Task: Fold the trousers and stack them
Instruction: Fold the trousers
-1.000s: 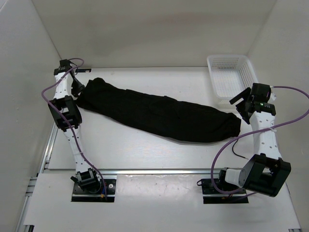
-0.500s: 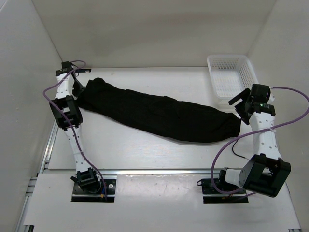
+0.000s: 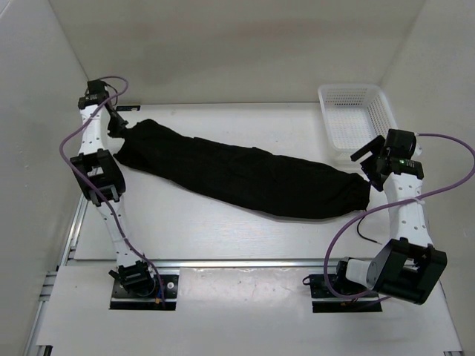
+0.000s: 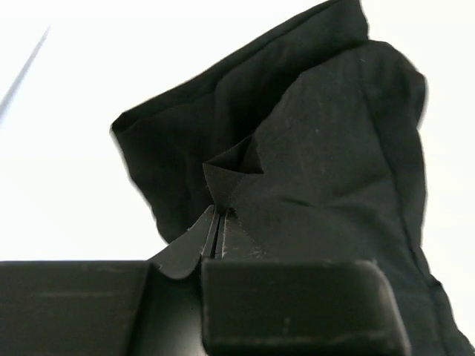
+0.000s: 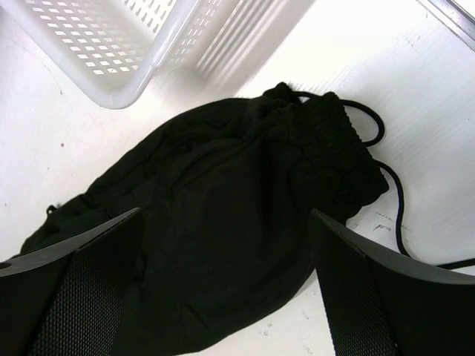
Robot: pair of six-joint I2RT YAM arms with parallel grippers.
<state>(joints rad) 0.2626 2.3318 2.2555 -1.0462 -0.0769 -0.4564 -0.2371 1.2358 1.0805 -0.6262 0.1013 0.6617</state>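
The black trousers (image 3: pixel 245 172) lie stretched in a long band across the table, from far left down to the right. My left gripper (image 3: pixel 121 129) is shut on the trousers' left end, a pinch of cloth (image 4: pixel 223 182) peaking up between its fingertips (image 4: pixel 216 239). At the right end the gathered waistband with its drawstring (image 5: pixel 338 137) rests on the table. My right gripper (image 3: pixel 369 165) hovers open just above that end, its two fingers (image 5: pixel 82 274) wide on either side of the fabric (image 5: pixel 223 222), apart from it.
A white mesh basket (image 3: pixel 355 117) stands at the far right corner, close behind the right gripper; its rim (image 5: pixel 141 81) shows in the right wrist view. White walls enclose the table on three sides. A black cord (image 5: pixel 397 215) trails beside the waistband.
The left gripper closed on the trousers' left end and drew it slightly up and back toward the far left. The right arm has hardly moved.
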